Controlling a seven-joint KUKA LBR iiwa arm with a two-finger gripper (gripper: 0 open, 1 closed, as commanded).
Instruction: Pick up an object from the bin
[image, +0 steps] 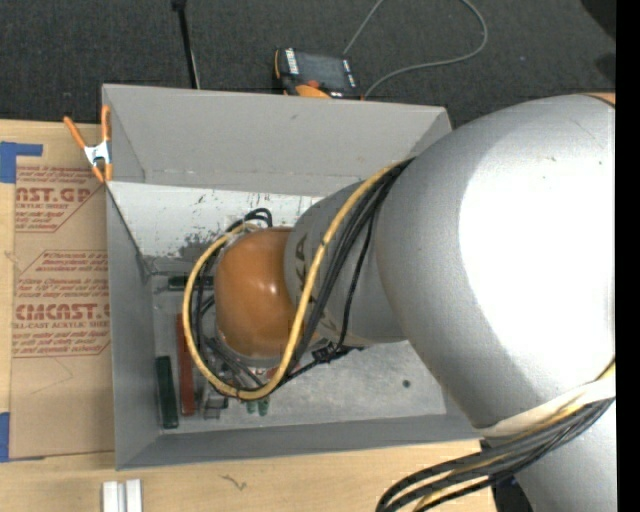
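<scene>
Plainly, more than three loose things could be counted on the floor of the grey metal bin (128, 300), among them, in its lower-left corner: one dark green flat bar (165, 392) lying lengthwise just beside the left wall, one red-brown strip (186, 360) just to its right and roughly parallel with it, and one small green piece (258, 407) near the front wall. A few darker bits lay between the strip and the green piece, too shadowed to name. The arm (500, 270) came in from the right as one broad silver body crossing most of the bin, its wrist pointed down and leftward at that same corner. One rounded orange cover (250, 290) sat over the wrist, and a bundle of cables (300, 310), one yellow among black ones, looped round the cover and trailed back along the arm. The gripper (222, 385) was low, just beside the red-brown strip and near the dark green bar, though the cover and cables hid most of it; it seemed to be to the right of the strip rather than over it. Whether it was wide, narrow or held anything could not be told.
</scene>
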